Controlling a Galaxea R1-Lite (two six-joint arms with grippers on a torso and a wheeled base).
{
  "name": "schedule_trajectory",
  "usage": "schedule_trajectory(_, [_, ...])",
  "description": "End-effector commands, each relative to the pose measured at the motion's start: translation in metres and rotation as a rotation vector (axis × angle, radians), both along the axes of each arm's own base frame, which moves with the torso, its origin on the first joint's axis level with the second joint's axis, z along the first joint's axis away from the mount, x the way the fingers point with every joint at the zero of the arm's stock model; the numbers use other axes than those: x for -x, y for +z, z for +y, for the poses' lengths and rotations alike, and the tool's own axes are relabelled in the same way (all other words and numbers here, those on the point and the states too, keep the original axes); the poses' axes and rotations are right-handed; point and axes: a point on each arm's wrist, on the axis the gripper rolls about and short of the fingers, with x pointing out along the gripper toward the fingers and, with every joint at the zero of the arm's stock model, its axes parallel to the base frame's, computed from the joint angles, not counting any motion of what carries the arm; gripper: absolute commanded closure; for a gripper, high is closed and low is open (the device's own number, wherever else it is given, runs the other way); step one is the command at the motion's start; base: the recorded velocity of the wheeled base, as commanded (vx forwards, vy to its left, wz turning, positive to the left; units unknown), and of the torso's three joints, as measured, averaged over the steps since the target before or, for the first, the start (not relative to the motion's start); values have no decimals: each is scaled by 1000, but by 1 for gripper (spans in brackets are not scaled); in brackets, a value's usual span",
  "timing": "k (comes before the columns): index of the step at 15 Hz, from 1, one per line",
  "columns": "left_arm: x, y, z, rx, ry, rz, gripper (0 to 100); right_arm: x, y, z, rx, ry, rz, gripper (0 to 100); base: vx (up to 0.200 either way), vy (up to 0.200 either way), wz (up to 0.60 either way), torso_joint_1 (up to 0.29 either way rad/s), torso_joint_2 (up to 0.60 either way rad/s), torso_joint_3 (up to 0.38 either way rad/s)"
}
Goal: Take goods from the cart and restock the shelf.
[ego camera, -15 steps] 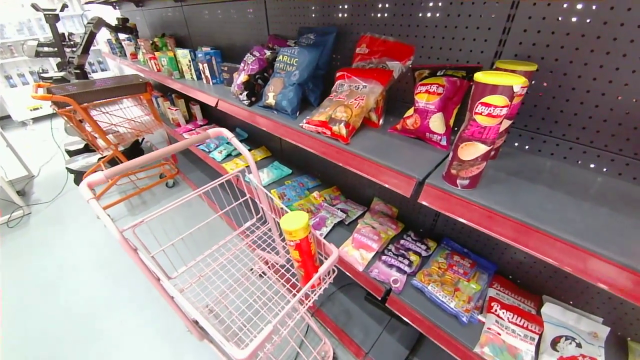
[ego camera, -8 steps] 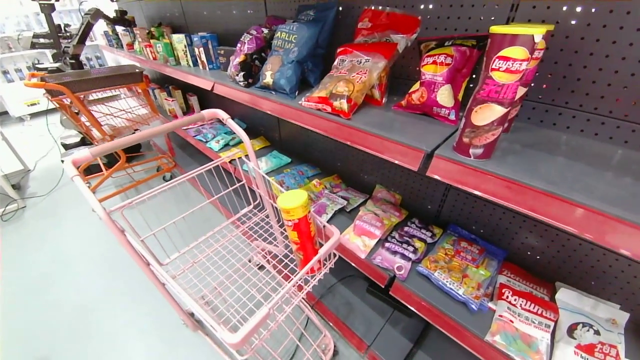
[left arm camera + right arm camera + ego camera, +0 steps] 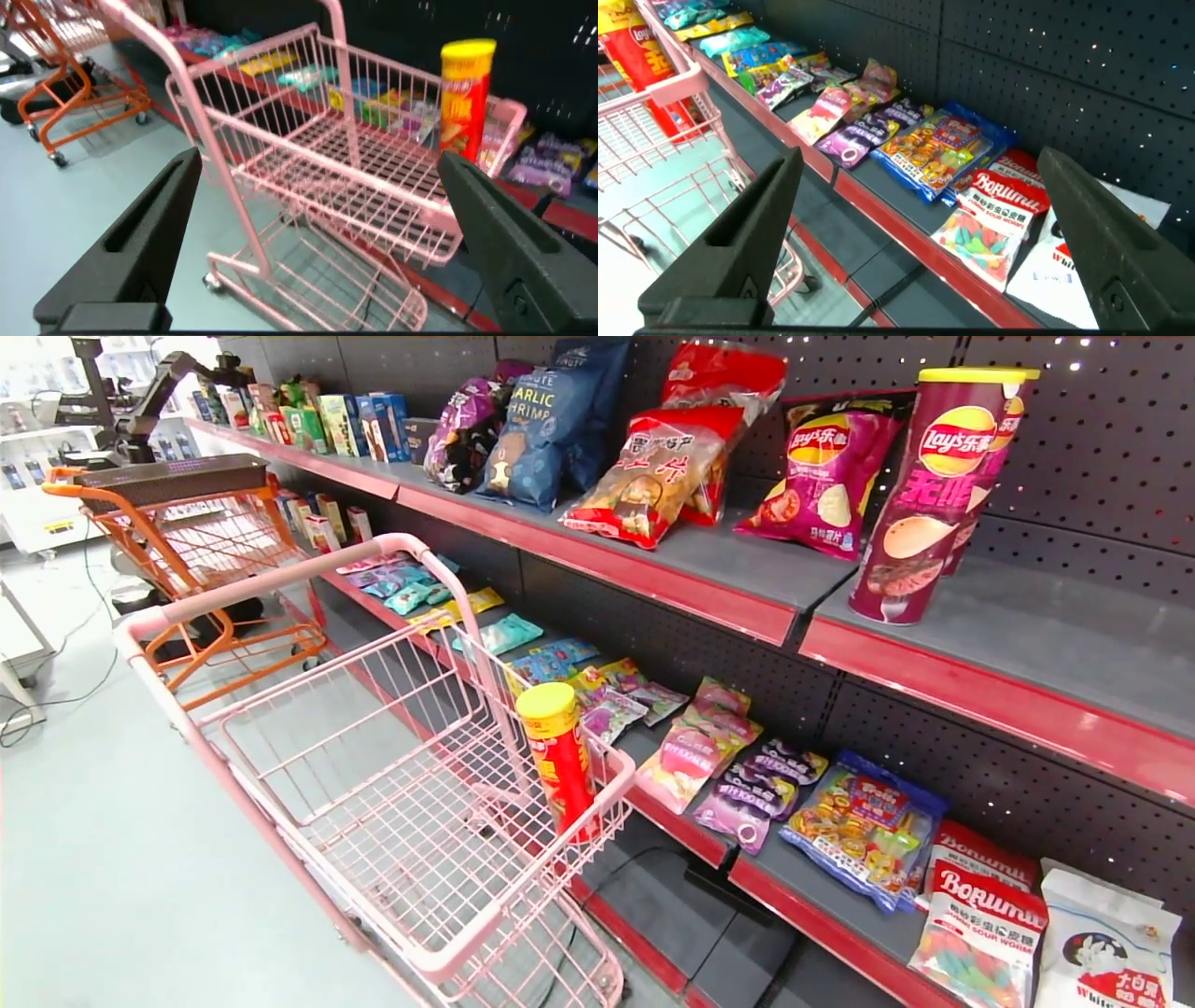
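A red chip can (image 3: 557, 758) with a yellow lid stands upright in the near right corner of the pink wire cart (image 3: 280, 590), which is parked alongside the shelf. In the left wrist view, my left gripper (image 3: 318, 163) is open and empty above the floor, facing the cart (image 3: 280, 140) and the can (image 3: 465, 93) from some distance. My right gripper (image 3: 920, 159) is also open and empty, hanging in front of the lower shelf (image 3: 878, 210) of candy bags. Two purple chip cans (image 3: 934, 495) stand on the upper shelf (image 3: 1027, 625), with bare board to their right.
Snack bags (image 3: 653, 476) line the upper shelf left of the purple cans. Candy bags (image 3: 859, 826) cover the lower shelf. An orange cart (image 3: 187, 537) stands behind the pink one. Open floor (image 3: 93, 859) lies left of the cart.
The head view has shifted, so the shelf and cart sit slightly differently in the picture. The can, cart and shelf goods have not moved.
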Motion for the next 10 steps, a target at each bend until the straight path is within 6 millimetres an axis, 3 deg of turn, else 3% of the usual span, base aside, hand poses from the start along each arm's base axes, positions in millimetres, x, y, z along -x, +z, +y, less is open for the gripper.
schedule_trajectory(1, [-39, 114, 1, 67, 43, 56, 0, 0, 0, 0, 0, 0, 1, 0, 0, 0, 0, 0, 0, 0])
schedule_trajectory(2, [-74, 133, 1, 83, 55, 140, 0, 0, 0, 0, -3, 2, -1, 0, 0, 0, 0, 0, 0, 0])
schedule_trajectory(5, [-136, 115, -4, 46, -17, 339, 0, 0, 0, 0, 1, 4, 1, 0, 0, 0, 0, 0, 0, 0])
schedule_trajectory(9, [-220, 96, -25, 38, -433, 458, 0, 0, 0, 0, 3, 0, 1, 0, 0, 0, 0, 0, 0, 0])
schedule_trajectory(10, [-243, 87, -27, 1, -466, 461, 0, 0, 0, 0, 3, 0, 1, 0, 0, 0, 0, 0, 0, 0])
